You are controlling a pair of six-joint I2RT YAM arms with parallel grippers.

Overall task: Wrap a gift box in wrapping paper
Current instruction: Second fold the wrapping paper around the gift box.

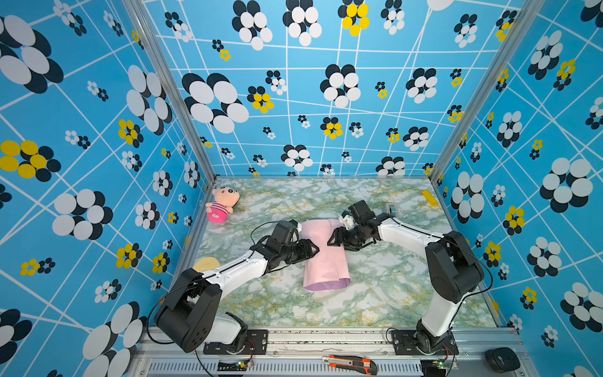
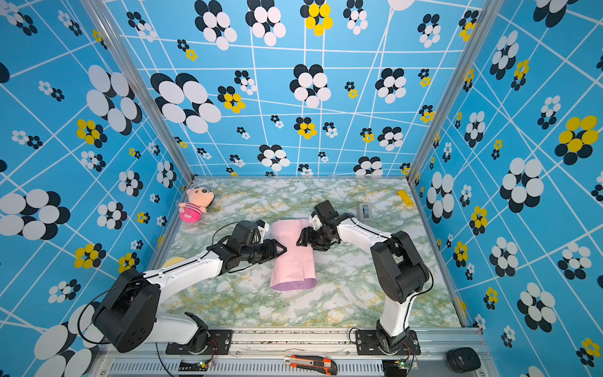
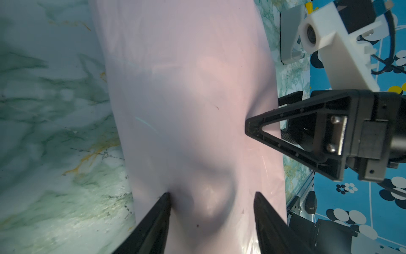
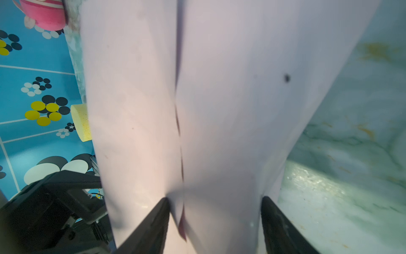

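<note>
The wrapping paper (image 1: 321, 261) lies mid-table, rolled into a loose tube with its pale pink face outward; lilac shows at the near open end (image 2: 293, 284). An overlap seam runs along the top of the wrapping paper (image 4: 230, 88). The gift box is hidden inside. My left gripper (image 1: 313, 249) pushes into the tube's left side, jaws apart, and the paper (image 3: 186, 99) bulges between its fingertips (image 3: 167, 198). My right gripper (image 1: 331, 240) presses in from the opposite side, also open, straddling the seam. The tube is pinched to a waist between the two.
A pink-striped plush doll (image 1: 222, 204) lies at the back left. A grey tape dispenser (image 2: 364, 212) stands behind my right arm and a yellow piece (image 1: 429, 197) is at the back right. A yellow sponge (image 1: 205, 262) sits by my left arm. A utility knife (image 1: 350, 364) rests on the front rail.
</note>
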